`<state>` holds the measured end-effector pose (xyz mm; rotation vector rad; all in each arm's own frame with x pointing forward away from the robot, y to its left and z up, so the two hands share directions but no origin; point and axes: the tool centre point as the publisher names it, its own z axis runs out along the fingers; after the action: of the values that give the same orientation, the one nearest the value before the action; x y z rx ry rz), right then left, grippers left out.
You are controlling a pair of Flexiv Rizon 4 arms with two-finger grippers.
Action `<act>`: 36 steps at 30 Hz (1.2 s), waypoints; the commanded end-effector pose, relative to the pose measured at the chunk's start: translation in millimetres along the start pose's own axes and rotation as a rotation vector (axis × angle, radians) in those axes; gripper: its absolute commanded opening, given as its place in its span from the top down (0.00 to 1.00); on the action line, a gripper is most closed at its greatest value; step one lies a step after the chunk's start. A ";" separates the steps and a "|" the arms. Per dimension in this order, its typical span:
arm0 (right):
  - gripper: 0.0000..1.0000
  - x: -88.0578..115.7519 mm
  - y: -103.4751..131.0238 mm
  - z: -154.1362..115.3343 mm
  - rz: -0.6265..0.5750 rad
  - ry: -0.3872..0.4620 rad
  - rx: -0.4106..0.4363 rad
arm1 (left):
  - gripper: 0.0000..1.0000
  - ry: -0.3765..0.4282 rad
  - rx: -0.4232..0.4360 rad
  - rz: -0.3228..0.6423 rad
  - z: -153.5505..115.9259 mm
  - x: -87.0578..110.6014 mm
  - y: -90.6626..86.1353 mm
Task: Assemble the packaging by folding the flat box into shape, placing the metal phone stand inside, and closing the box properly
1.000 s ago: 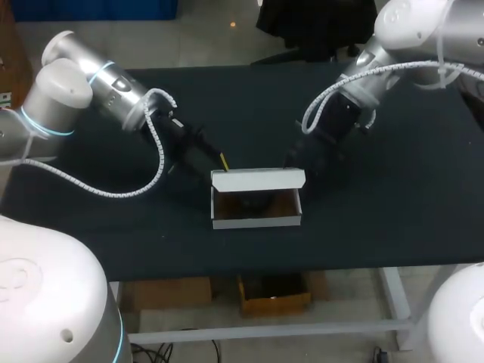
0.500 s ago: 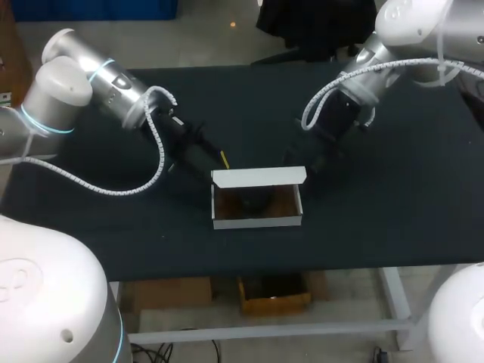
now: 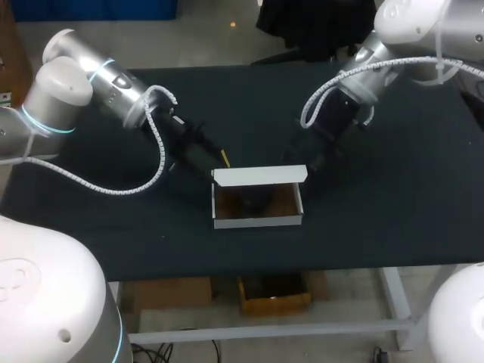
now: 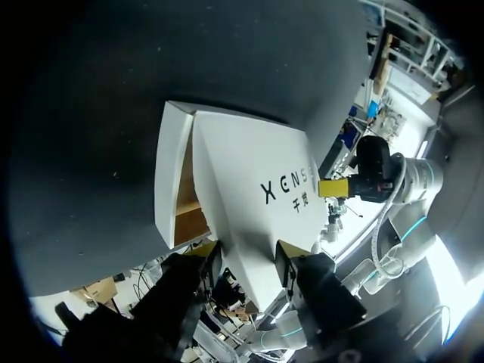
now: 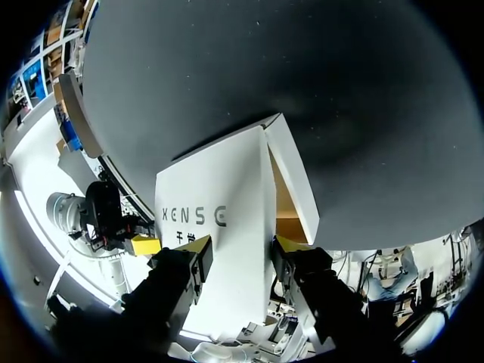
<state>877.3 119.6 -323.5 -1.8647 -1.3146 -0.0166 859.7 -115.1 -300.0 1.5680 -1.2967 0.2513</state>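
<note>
A white box (image 3: 257, 221) with a brown inside stands open at the table's middle, its lid (image 3: 257, 176) upright along the back. Something dark, the phone stand (image 3: 253, 203), lies inside. My left gripper (image 3: 221, 161) is at the lid's left end. In the left wrist view the lid (image 4: 249, 189) runs between the fingers of that gripper (image 4: 246, 253), touched from both sides. My right gripper (image 3: 304, 163) is at the lid's right end. The right wrist view shows the lid (image 5: 219, 227) held the same way in that gripper (image 5: 240, 248).
The dark tabletop (image 3: 378, 212) lies bare around the box on all sides. Its front edge runs a little way in front of the box.
The right arm has drawn slightly back and up, and the lid has shifted a little toward the back. The left arm has barely moved.
</note>
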 end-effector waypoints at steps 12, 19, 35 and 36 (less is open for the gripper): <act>0.50 2.2 1.5 2.5 0.002 -0.009 0.003 | 0.54 0.034 -0.009 0.017 -1.2 -4.0 -1.8; 0.50 1.8 2.3 5.8 -0.001 -0.010 0.008 | 0.54 0.040 -0.015 0.025 1.5 -5.3 -2.7; 0.51 -1.7 1.2 10.3 -0.004 -0.019 0.004 | 0.54 0.036 -0.013 0.026 6.2 -8.5 -6.7; 0.51 -2.1 0.8 10.8 -0.006 -0.020 0.003 | 0.54 0.036 -0.013 0.026 6.5 -8.9 -6.8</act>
<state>873.0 121.5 -330.5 -1.8650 -1.3313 0.0009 857.9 -112.1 -310.5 1.5333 -1.2915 0.2866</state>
